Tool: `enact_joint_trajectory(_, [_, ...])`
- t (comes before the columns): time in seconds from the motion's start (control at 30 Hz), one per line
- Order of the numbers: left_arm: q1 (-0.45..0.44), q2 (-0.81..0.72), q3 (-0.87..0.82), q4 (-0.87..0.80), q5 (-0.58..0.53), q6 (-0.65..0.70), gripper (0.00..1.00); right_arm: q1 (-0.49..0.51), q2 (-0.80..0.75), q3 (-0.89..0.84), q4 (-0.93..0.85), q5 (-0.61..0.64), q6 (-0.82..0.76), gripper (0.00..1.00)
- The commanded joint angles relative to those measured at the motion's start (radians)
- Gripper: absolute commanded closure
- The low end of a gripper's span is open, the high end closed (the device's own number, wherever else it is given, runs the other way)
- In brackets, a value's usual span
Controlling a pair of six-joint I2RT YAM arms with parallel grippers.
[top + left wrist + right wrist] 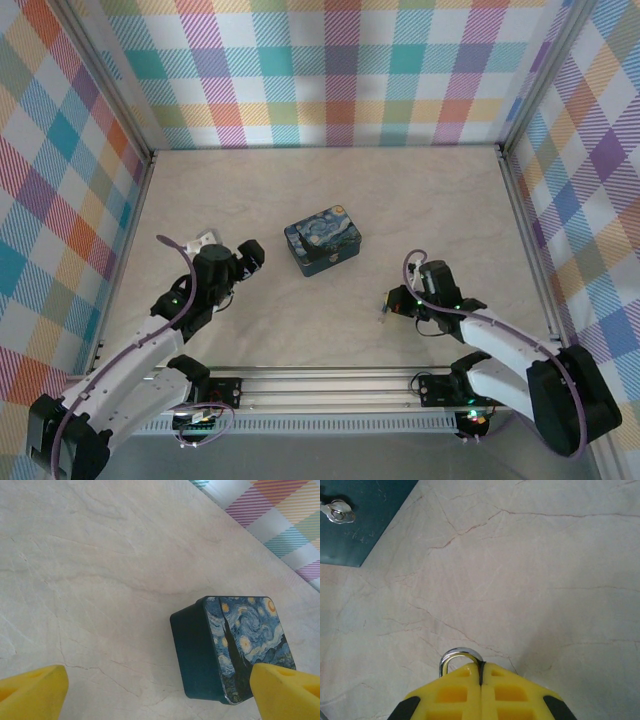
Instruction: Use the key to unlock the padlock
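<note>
My right gripper (pixel 480 667) is shut on the padlock; its silvery shackle (pixel 457 656) curves out past the yellow fingertips, and the body is hidden between them. From above, a speck of the blue padlock (pixel 383 313) shows at the right gripper (pixel 388 305), low over the table. A small silvery clasp shows against the dark side of the starry-night tin (pixel 360 520). My left gripper (pixel 160 687) is open, with nothing between its fingers (pixel 35 690), just left of the tin (pixel 235 645).
The starry-night tin (pixel 323 246) stands mid-table between the two arms. A small white mount sits on the left gripper (pixel 250 256). Plaid walls close in the back and both sides.
</note>
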Motion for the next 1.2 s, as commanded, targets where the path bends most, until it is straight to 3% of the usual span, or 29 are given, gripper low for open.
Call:
enact_joint_trajectory(0.0, [0.008, 0.008, 0.002, 0.015, 0.002, -0.013, 0.07, -0.008, 0.039, 0.009, 0.057, -0.005, -0.008, 1.00])
enact_joint_trajectory(0.4, [0.008, 0.027, -0.001, 0.017, 0.006, -0.021, 0.06, -0.008, 0.155, 0.034, 0.124, -0.025, -0.007, 1.00])
enact_joint_trajectory(0.73, [0.009, 0.026, 0.003, 0.012, 0.007, -0.021, 0.07, -0.008, 0.145, 0.029, 0.111, -0.008, -0.014, 1.00])
enact_joint_trajectory(1.17, [0.008, 0.009, 0.022, -0.010, 0.003, -0.014, 0.06, -0.008, -0.037, 0.080, -0.039, 0.059, -0.055, 0.79])
